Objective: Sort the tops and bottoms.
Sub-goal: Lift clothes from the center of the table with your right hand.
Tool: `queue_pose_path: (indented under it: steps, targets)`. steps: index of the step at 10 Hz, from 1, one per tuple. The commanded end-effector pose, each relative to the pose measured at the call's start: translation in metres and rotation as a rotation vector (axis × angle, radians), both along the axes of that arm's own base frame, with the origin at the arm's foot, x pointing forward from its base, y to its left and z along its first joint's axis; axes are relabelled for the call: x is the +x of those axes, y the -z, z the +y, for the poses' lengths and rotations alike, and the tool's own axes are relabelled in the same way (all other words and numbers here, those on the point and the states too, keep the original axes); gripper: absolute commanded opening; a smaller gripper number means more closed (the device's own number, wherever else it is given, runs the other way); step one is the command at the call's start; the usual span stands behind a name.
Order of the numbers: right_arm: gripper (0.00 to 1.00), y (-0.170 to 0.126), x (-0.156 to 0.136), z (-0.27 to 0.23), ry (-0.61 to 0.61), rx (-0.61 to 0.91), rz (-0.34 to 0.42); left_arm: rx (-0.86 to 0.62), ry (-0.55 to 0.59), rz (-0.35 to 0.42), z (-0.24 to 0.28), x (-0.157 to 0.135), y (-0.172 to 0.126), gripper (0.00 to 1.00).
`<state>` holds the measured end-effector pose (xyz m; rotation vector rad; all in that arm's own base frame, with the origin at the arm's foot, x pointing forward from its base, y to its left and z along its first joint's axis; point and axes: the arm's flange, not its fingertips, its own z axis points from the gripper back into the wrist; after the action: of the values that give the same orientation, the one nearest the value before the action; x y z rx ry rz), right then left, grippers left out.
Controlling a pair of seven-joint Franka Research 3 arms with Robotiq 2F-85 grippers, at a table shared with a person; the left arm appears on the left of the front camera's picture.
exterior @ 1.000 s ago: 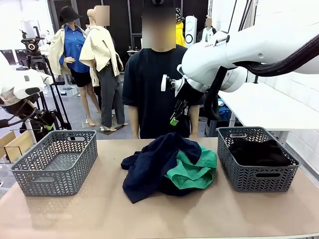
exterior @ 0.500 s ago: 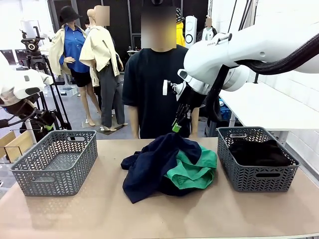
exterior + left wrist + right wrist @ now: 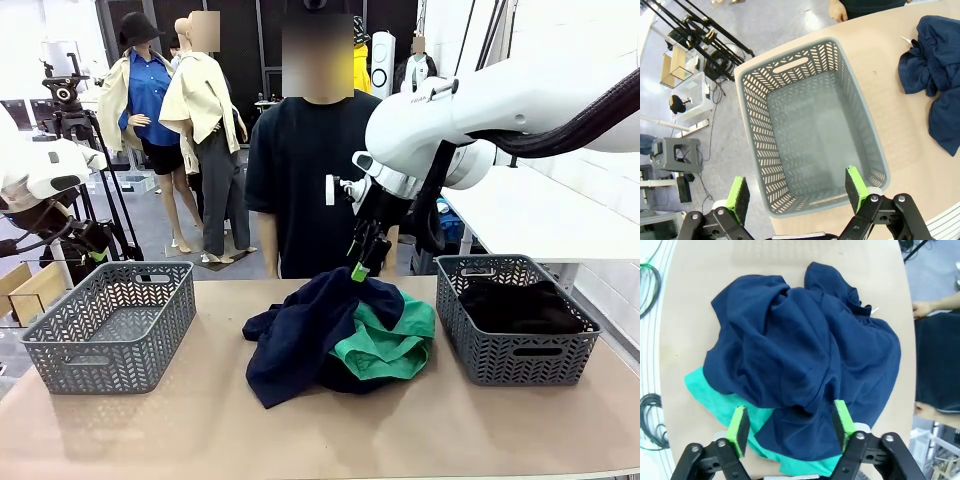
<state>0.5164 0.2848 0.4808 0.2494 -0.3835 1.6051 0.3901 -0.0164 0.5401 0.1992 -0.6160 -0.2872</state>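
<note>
**A:** Front view first. Which step is in hand?

**B:** Approach for a pick, I judge. The right fingers [image 3: 358, 268] hang just above the top of the navy garment [image 3: 300, 340]. It lies heaped over the green garment [image 3: 390, 348] at mid counter [image 3: 200, 430]. Nothing is held. The empty basket [image 3: 90, 343] is on the robot's left. The loaded basket [image 3: 520, 365] is on its right, w/ dark clothes [image 3: 520, 305] inside. A person [image 3: 305, 180] stands at the far side.

**A:** Any writing?

**B:** Small lettering on the right arm [image 3: 520, 90], too small to read for sure.

**A:** Left wrist view?

**B:** The left fingers [image 3: 856, 186] are spread wide over the empty basket [image 3: 757, 125], w/ nothing between them. The navy garment [image 3: 935, 75] shows at the edge, w/ a white tag [image 3: 907, 41]. No print on it is legible.

**A:** Right wrist view?

**B:** The right fingers [image 3: 739, 429] are spread and look straight down on the navy garment [image 3: 800, 350]. Whether they touch it, I cannot tell. The green garment [image 3: 715, 395] peeps out from under it. The tag [image 3: 874, 311] looks blank as far as I can see.

**A:** Next move?

**B:** Prob. go down, pinch one fold of the navy only, not the green below, then lift until it hangs free. Top or bottom? I cannot tell while it is crumpled, so the basket choice is open.
</note>
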Motion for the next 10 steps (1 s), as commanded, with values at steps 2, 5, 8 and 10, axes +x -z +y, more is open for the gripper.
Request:
queue_pose_path:
  steps: [2, 5, 8, 10]
  targets:
    - [1.0, 0.025, 0.002, 0.006, 0.012, -0.026, -0.055, 0.004, 0.0, -0.004, 0.0, 0.001, -0.001, 1.0]
    - [0.96, 0.035, 0.005, 0.011, 0.014, -0.035, -0.065, 0.004, 0.0, -0.004, 0.0, 0.001, -0.001, 1.0]
    - [0.39, 0.033, 0.003, 0.011, 0.008, -0.035, -0.073, 0.004, 0.0, -0.004, 0.0, 0.001, -0.001, 1.0]
    - [0.01, 0.031, 0.002, 0.01, 0.005, -0.036, -0.079, 0.004, 0.0, -0.004, 0.0, 0.001, -0.001, 1.0]
